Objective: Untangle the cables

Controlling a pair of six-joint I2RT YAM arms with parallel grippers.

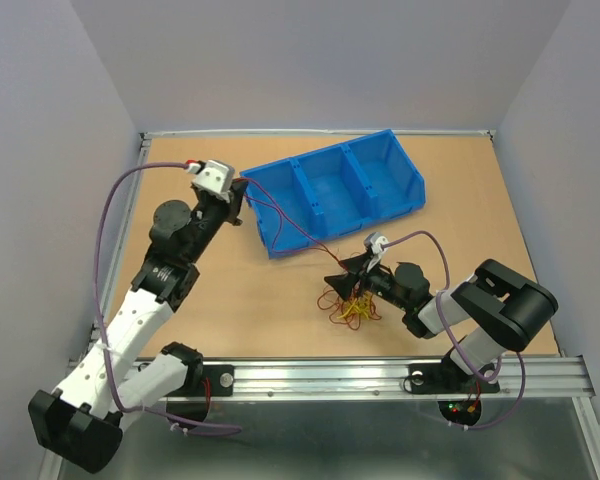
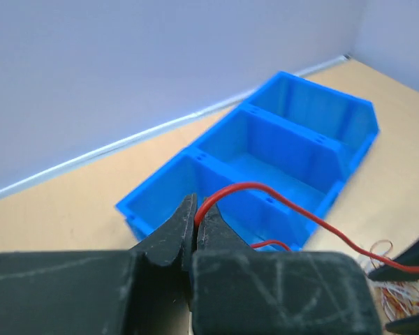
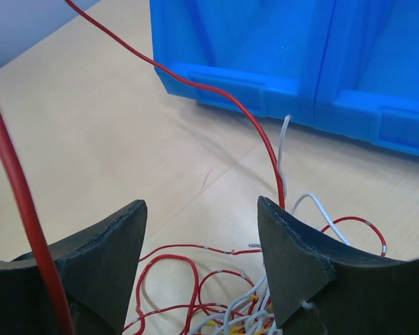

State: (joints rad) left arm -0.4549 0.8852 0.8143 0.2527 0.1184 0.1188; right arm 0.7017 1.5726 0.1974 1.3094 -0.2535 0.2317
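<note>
Pale wooden tabletop (image 1: 245, 305): left gripper (image 2: 195, 213) clamps one thin red wire (image 2: 248, 185) from the light, springy red, white and yellow cables (image 1: 352, 305); right gripper (image 3: 201, 208), spread open, should pin the rest.

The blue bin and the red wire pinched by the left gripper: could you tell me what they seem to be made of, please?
The blue bin looks like moulded hard plastic: uniform colour, faint sheen, moulded-in dividers. The red wire in the left gripper appears to be a thin conductor in glossy red plastic insulation, since it bends in smooth curves. Its core is not visible.
</note>
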